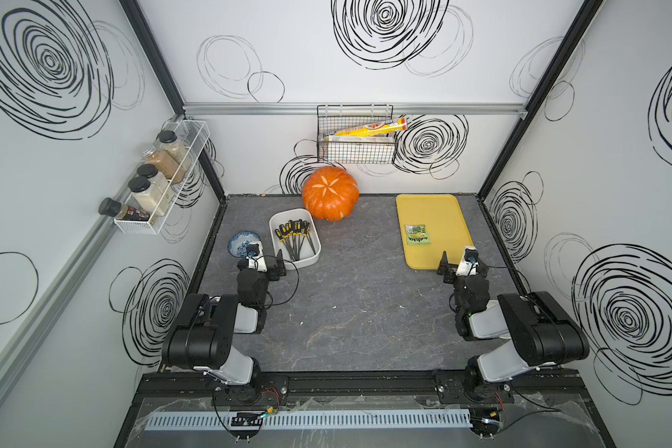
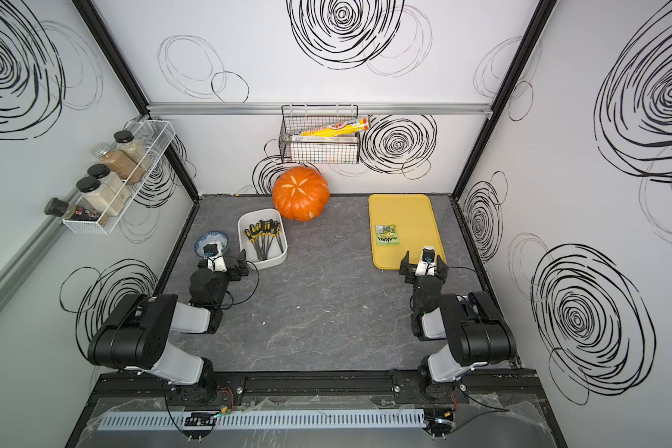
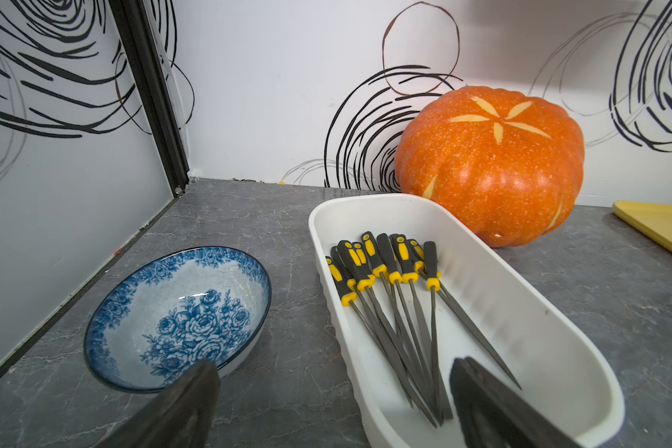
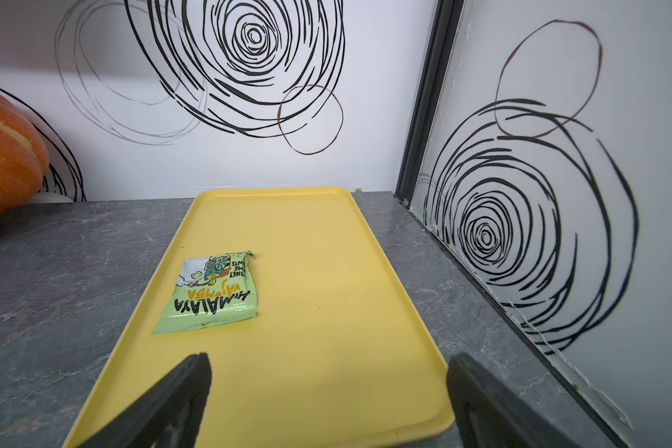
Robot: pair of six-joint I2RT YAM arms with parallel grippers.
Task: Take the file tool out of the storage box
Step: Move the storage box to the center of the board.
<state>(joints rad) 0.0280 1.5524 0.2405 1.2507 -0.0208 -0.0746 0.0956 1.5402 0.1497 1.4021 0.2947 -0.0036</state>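
Nearest: my two pincers. Left pincer [image 3: 332,364] is released, jaws spread wide and gripping nothing. One finger [image 3: 482,399] shows over the near end of the box [image 3: 528,329], the other sits by the bowl [image 3: 148,294]. Right pincer [image 4: 328,357] is the same, released and empty, hanging over the near end of the tray [image 4: 326,271].

Table [image 1: 365,291]: grey marble look, everything sits on it.

Tray: yellow, flat, on my right side, running toward the back wall.

Pumpkin [image 1: 329,194]: orange with a star cut into its top, at the back wall left of centre, just beside the box's far end. Touching or not, cannot tell.

Box: white, rounded corners, low walls, on my left side between the bowl and the bare middle of the table. Its long side runs away from me, slightly angled.

Bowl: round with a blue flower pattern, near the left wall, close beside the box but apart from it.

Packet [image 4: 214,294]: green, lying flat on the tray toward its left edge.

Files [image 3: 396,310]: thin grey needle files with black-and-yellow handles, all lying in the box. They overlap in a loose bunch, handles toward the pumpkin end, tips toward my left pincer. Exact count unclear. None gripped.
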